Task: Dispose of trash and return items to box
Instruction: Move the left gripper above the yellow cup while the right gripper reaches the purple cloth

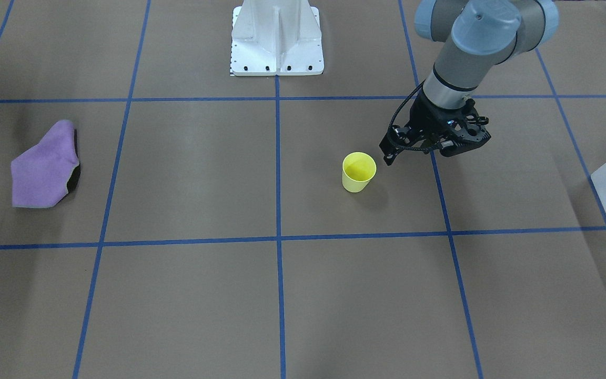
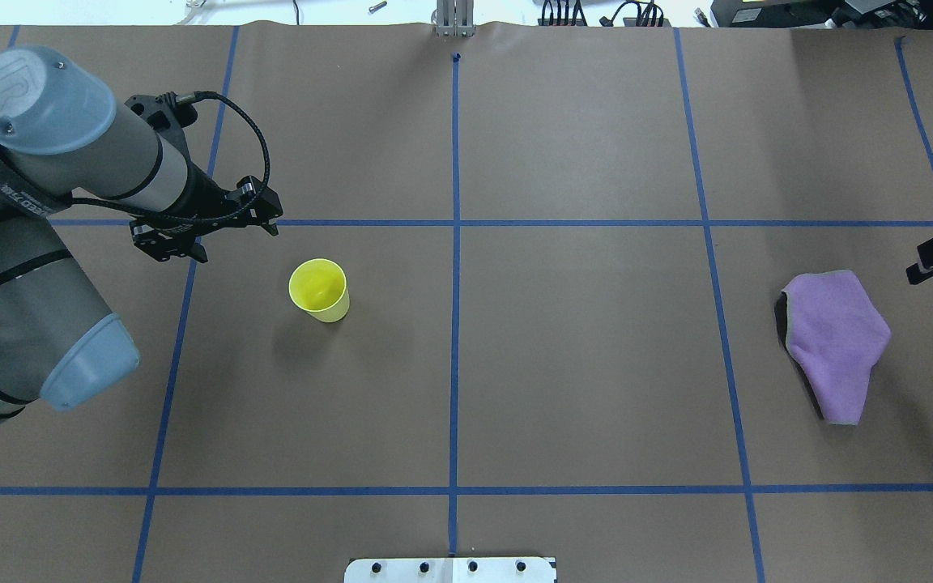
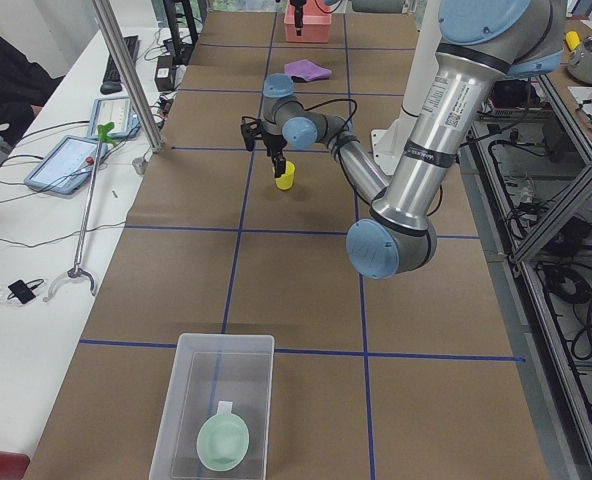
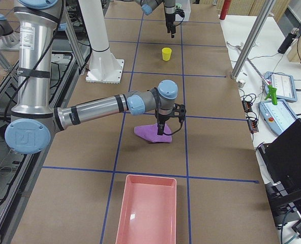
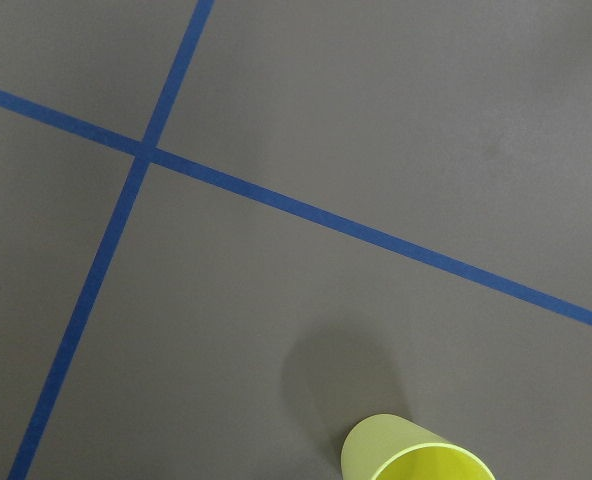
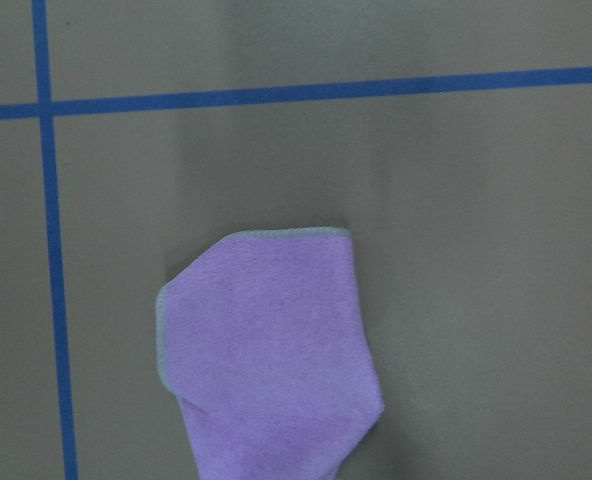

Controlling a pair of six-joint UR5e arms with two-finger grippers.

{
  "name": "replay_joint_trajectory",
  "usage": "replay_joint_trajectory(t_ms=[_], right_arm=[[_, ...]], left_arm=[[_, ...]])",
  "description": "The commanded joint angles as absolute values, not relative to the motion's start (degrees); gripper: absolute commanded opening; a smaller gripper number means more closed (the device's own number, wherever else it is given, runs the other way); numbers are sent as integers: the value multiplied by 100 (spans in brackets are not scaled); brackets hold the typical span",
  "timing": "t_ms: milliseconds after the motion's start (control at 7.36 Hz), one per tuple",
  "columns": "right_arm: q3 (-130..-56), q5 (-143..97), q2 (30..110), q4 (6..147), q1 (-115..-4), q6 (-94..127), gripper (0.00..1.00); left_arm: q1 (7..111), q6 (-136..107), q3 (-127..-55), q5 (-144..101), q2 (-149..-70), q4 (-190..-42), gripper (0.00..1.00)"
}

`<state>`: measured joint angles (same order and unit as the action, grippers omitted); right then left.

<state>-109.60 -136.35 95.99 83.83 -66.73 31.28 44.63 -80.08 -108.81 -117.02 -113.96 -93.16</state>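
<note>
Where brown paper gridded with blue tape covers the table [image 1: 177, 305], you have a white side bench [image 3: 26, 300] along its far edge, carrying tablets and cables, with aluminium posts rising at the table edge. The white pedestal [image 1: 276, 37] stands at the robot's side of the centre line. The box [image 3: 190, 350] sits at the end on the robot's left, the mint bowl [image 3: 222, 440] lying inside it at the near end in the left side view. A pink tray [image 4: 145, 213] sits at the opposite end. The purple cloth [image 2: 835, 340] lies crumpled on the robot's right half. The yellow cup [image 1: 359, 171] stands upright, mouth up, on the left half, well apart from the box. The left gripper [image 1: 403, 147] hangs just beside the cup and above table level, clear of it and holding nothing; its fingers are spread fully open. The right gripper [image 4: 161, 128] hangs over the edge of the cloth; it does not touch it, and it is spread fully open.
</note>
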Motion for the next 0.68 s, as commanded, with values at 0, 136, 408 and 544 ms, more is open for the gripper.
replay_joint_trajectory(t_ms=[0,136,408,544], right_arm=[[-10252,-13439,9537,7388,-6180,3234,100],[-9891,-13351,9467,7035,-6144,3200,100],[-9730,-13061,9413,6917,-5864,3243,100],[-9651,-13061,9378,6917,-5758,3243,100]], left_arm=[[4456,-8016,-10881,-11698,-11391,-9316,99],[4465,-8016,-10881,-11698,-11382,-9316,99],[4465,-8016,-10881,-11698,-11364,-9316,99],[4465,-8007,-10881,-11698,-11347,-9316,98]])
